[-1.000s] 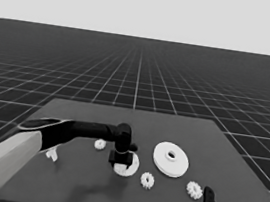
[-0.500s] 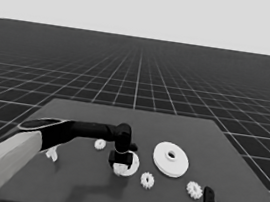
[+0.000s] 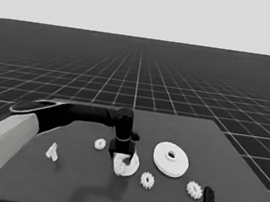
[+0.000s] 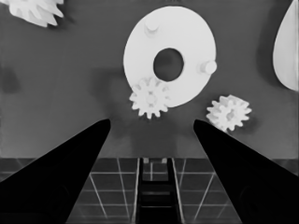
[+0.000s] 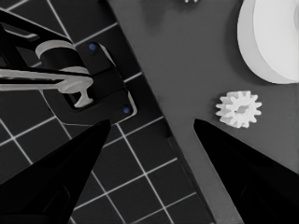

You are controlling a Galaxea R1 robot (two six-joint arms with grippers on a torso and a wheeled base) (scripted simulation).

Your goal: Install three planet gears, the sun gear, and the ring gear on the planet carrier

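Note:
My left gripper [image 3: 120, 152] hangs just above the smaller round part [image 3: 133, 163], the planet carrier, at the table's middle. In the left wrist view the gripper [image 4: 152, 122] is open with nothing between its fingers. One planet gear [image 4: 149, 97] sits on the rim of the smaller round part [image 4: 187, 35], just past the fingertips. Two bare pegs stand up from that part. Loose gears lie at its left [image 3: 100, 144], at its front right [image 3: 147, 180] and farther right [image 3: 194, 189]. The larger round part [image 3: 170, 160], the ring gear, lies to the right. My right gripper [image 5: 153, 122] waits open at the near right corner.
A thin white piece [image 3: 52, 151] lies at the left, under my reaching left arm. The right wrist view shows the table's corner, the floor grid and dark machinery [image 5: 93, 84] with small blue lights past the edge.
My left gripper has risen slightly from the smaller round part, and the gear stays on it. The right arm has not moved.

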